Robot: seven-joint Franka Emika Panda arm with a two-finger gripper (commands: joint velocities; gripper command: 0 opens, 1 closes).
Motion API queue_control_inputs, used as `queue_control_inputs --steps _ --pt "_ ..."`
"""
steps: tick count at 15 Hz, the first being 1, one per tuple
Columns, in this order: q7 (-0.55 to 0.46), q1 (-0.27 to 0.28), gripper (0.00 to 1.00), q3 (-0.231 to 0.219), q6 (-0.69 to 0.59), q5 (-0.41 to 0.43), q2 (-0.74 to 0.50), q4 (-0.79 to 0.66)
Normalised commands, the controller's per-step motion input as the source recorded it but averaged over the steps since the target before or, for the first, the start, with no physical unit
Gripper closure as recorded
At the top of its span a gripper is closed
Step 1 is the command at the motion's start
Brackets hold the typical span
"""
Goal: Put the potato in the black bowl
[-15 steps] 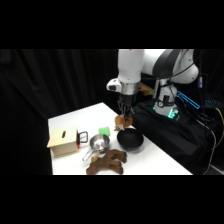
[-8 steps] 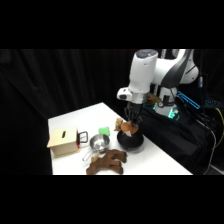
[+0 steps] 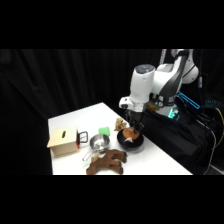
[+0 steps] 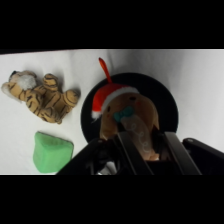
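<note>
The potato point(image 4: 146, 109) is a brown rounded lump wearing a red-and-white cap. My gripper point(image 4: 133, 132) is shut on it from above and holds it over the middle of the black bowl point(image 4: 167, 97). In the side view the gripper point(image 3: 133, 128) hangs low over the black bowl point(image 3: 131, 144) near the table's right edge. There the potato point(image 3: 130, 134) shows as an orange-brown patch at the bowl's mouth. Whether it touches the bowl's bottom I cannot tell.
A striped tiger toy point(image 4: 44, 97) lies left of the bowl, with a green block point(image 4: 51, 150) below it. The side view shows a silver pot point(image 3: 99, 144), a wooden box point(image 3: 62, 141) and a large dark brown lumpy thing point(image 3: 107, 161) at the front.
The arm has swung right and come down, carrying the potato from beside the bowl to over its middle and lower toward it.
</note>
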Motion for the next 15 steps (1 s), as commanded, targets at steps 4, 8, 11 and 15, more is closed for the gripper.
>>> queue_control_inputs --steps 4,8,11,15 --pt "-0.14 -0.049 0.04 -0.072 -0.05 0.018 -0.03 0.11" --pt "-0.17 -0.023 0.00 -0.018 -0.34 0.093 -0.15 0.18" --pt "-0.32 0.001 0.00 0.016 -0.54 0.252 -0.33 0.20" --pt "-0.27 0.010 0.00 0.027 -0.69 0.250 -0.38 0.24"
